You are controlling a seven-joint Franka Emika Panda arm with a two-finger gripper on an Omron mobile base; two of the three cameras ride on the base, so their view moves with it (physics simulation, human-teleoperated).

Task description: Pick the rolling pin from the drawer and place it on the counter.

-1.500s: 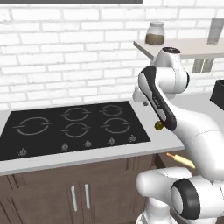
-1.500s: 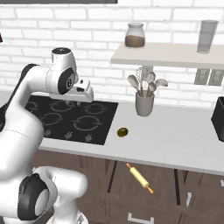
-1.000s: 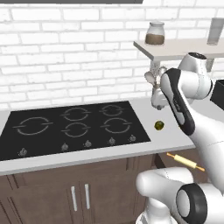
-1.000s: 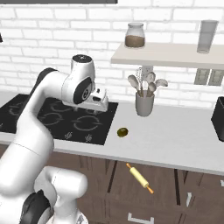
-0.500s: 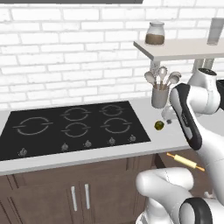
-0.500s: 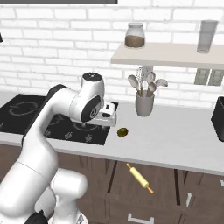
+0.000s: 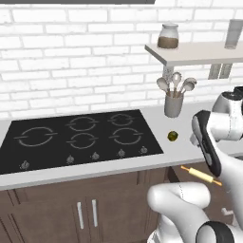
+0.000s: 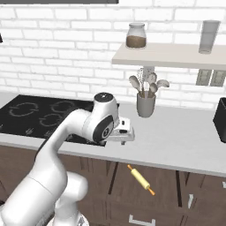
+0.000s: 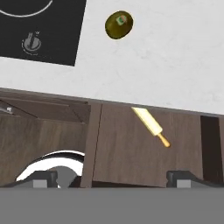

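The rolling pin (image 9: 150,123) lies slanted in the open drawer (image 9: 118,148), a pale tan cylinder with orange pegs. It also lies below the counter edge in the base views, rolling pin (image 8: 140,178) and rolling pin (image 7: 201,174). My gripper (image 9: 111,178) looks down from above the front edge of the counter (image 9: 175,65). Its two dark fingertips (image 9: 43,178) stand far apart, open, with nothing between them. In the right base view the hand (image 8: 122,132) hovers over the counter (image 8: 176,141), up and to the left of the pin.
A small olive-brown ball (image 9: 119,24) rests on the counter beside the black cooktop (image 7: 80,135). A grey utensil crock (image 8: 146,103) stands at the wall under a shelf (image 8: 167,55) with a jar and a glass. A black appliance (image 8: 220,119) is at far right.
The arm has swung right from over the cooktop to the counter's edge above the drawer, with the hand sinking lower. The rolling pin and the ball have not moved.
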